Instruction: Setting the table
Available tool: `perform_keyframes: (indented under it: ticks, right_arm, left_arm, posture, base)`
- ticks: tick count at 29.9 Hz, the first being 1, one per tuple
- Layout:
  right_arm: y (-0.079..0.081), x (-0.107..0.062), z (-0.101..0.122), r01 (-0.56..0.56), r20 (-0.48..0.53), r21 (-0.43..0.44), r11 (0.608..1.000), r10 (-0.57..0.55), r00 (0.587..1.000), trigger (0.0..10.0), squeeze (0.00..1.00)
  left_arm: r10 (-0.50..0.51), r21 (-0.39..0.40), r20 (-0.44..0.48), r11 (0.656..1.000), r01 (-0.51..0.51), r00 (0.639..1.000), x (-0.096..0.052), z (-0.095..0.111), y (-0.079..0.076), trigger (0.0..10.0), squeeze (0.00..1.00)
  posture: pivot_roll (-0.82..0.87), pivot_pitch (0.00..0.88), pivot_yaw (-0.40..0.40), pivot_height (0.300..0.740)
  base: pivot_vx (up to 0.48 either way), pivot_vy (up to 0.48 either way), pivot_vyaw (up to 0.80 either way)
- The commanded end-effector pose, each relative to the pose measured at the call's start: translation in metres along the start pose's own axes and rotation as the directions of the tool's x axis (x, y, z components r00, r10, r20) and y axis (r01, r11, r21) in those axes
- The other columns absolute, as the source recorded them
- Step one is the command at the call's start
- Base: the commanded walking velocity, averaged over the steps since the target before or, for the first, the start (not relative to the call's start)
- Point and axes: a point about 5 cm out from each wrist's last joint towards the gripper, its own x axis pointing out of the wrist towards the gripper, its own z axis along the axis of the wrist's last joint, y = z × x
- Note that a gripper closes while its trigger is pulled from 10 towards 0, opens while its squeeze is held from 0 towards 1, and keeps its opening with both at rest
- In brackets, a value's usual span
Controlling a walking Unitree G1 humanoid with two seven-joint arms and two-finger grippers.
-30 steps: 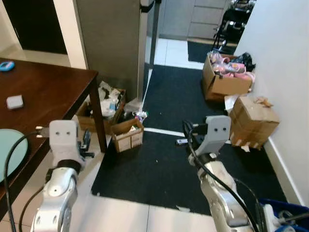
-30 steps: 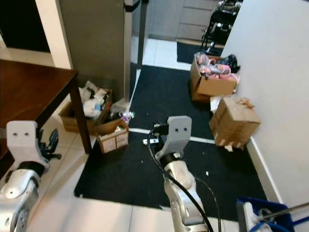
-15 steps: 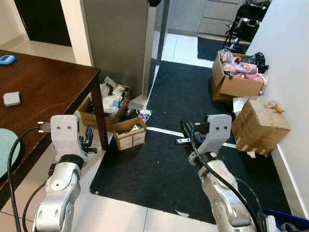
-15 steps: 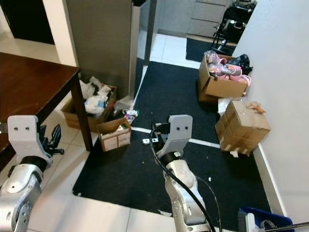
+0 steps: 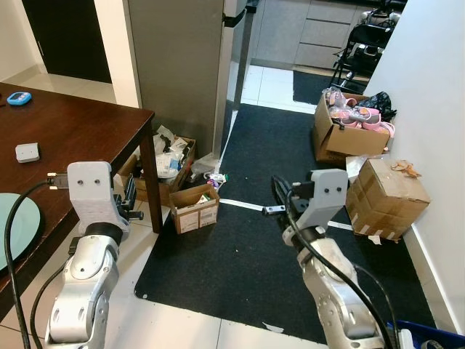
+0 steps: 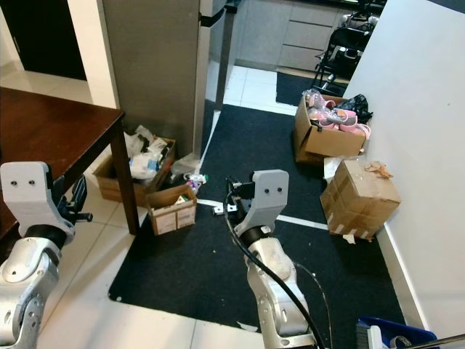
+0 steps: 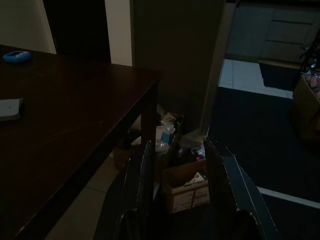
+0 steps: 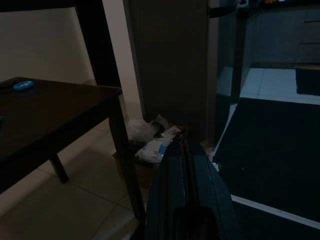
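Camera swung leftward — left claw [image 7: 175, 165] parted, right claw [image 8: 186, 165] pressed closed, both empty.

the plate [image 5: 13, 234] on the tabletop [image 5: 69, 138] is cut off by the pic's left edge, only its right part showing. the tabletop itself runs off the left edge too. left hand [image 7: 176, 165]: its base is lost in the dark wrist pic. right hand [image 8: 185, 165] is a dim shape there, tip hard to make out. small white thing [image 5: 27, 152] & blue thing [image 5: 17, 98] on the tabletop are too small to identify. stuff in the open box [image 5: 166, 156] by the table leg is a jumble, can't tell what. blue bin [image 6: 392, 336] is cut off at the bottom-right corner. chair [image 5: 367, 36] is near the top edge.
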Motion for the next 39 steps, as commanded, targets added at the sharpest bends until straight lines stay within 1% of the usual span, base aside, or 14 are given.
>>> perform_keyframes:
  ticks: [1,6,11,15,19,30,35,39]
  right_arm:
    - [-0.0075,-0.0017,-0.0023,0.035,-0.007,-0.020,0.999,-0.036,0.999,10.0,0.00]
    - [-0.0089,-0.0017,-0.0022,0.048,-0.006,-0.029,0.998,-0.048,0.999,10.0,0.00]
    - [-0.0057,-0.0021,-0.0029,0.028,-0.013,-0.070,0.997,-0.029,0.999,10.0,0.00]
    - [-0.0052,-0.0017,-0.0028,0.025,-0.010,-0.073,0.997,-0.026,1.000,10.0,0.00]
    - [-0.0080,-0.0013,-0.0019,0.050,0.000,-0.077,0.996,-0.050,0.999,10.0,0.00]
    - [-0.0105,-0.0016,-0.0038,0.061,-0.014,-0.089,0.994,-0.063,0.998,10.0,0.00]
    - [-0.0110,-0.0008,-0.0063,0.074,-0.034,-0.110,0.991,-0.078,0.996,10.0,0.00]
    - [-0.0088,-0.0007,-0.0066,0.070,-0.034,-0.116,0.991,-0.074,0.997,10.0,0.00]
  left_arm:
    - [-0.007,0.006,-0.015,1.000,0.008,1.000,-0.0006,-0.0020,-0.0018,10.0,0.00]
    - [-0.021,0.007,-0.017,1.000,0.021,1.000,-0.0001,-0.0020,-0.0040,10.0,0.00]
    - [-0.033,0.009,-0.022,0.999,0.033,0.999,-0.0001,-0.0030,-0.0061,10.0,0.00]
    - [-0.035,0.010,-0.021,0.999,0.036,0.999,0.0000,-0.0028,-0.0068,10.0,0.00]
    - [-0.038,0.011,-0.021,0.999,0.038,0.999,-0.0001,-0.0027,-0.0073,10.0,0.00]
    - [-0.041,0.013,-0.024,0.999,0.041,0.999,-0.0001,-0.0036,-0.0076,10.0,0.00]
    - [-0.042,0.011,-0.023,0.999,0.043,0.999,0.0001,-0.0033,-0.0080,10.0,0.00]
    - [-0.044,0.009,-0.023,0.999,0.045,0.999,0.0001,-0.0030,-0.0082,10.0,0.00]
  posture:
    - [0.05,0.120,-0.011,0.740]
    - [0.04,0.119,-0.007,0.740]
    - [0.04,0.119,-0.008,0.740]
    - [0.04,0.118,-0.008,0.740]
    - [0.04,0.119,-0.008,0.740]
    - [0.04,0.119,-0.008,0.740]
    - [0.04,0.118,-0.007,0.740]
    - [0.04,0.117,-0.005,0.740]
  base:
    - [0.000,0.000,0.00]
    - [0.000,0.000,0.00]
    - [0.000,0.000,0.00]
    - [0.000,0.000,0.00]
    - [0.000,0.000,0.00]
    - [0.000,0.000,0.00]
    - [0.000,0.000,0.00]
    - [0.000,0.000,0.00]
